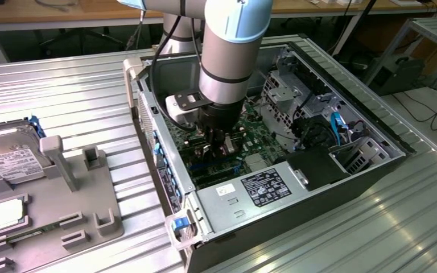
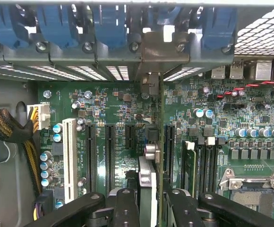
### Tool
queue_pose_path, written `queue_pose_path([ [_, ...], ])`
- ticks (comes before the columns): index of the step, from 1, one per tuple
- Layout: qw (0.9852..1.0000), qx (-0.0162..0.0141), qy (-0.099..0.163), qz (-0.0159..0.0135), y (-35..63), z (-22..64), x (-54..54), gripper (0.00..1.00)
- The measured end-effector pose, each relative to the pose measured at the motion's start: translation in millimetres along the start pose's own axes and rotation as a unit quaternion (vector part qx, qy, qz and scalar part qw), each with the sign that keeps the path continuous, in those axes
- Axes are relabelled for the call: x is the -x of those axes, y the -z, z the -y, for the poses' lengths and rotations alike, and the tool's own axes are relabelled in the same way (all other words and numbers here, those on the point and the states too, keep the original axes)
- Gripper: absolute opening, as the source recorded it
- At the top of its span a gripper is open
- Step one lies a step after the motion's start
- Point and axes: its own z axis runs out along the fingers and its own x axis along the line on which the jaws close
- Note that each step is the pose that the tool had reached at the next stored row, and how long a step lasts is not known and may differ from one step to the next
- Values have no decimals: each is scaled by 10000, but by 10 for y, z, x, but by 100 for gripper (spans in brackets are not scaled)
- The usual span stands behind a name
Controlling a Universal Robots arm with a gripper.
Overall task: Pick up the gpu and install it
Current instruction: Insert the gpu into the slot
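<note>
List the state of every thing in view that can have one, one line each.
Computer case: lying on its side, side panel off, interior exposed.
Gripper: down inside the case over the motherboard, jaws closed on the gpu.
Gpu: held edge-on, upright over the expansion slots, bracket end at the rear slot openings.
CPU socket: empty.
Hard drive: lying on the grey fixture tray, outside the case.
CPU chip: resting on the tray.

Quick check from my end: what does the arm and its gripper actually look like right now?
The arm is a thick silver-grey tube with a light blue cap at its joint and a black band lower down. A white and black wrist block sits above the gripper, which is black. In the wrist view its fingers are matt black with bolted linkages.
</note>
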Motion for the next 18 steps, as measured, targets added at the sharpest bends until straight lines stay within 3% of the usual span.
queue_pose_path([
  [18, 10000, -11, 1, 5, -66, -12, -1, 28],
])
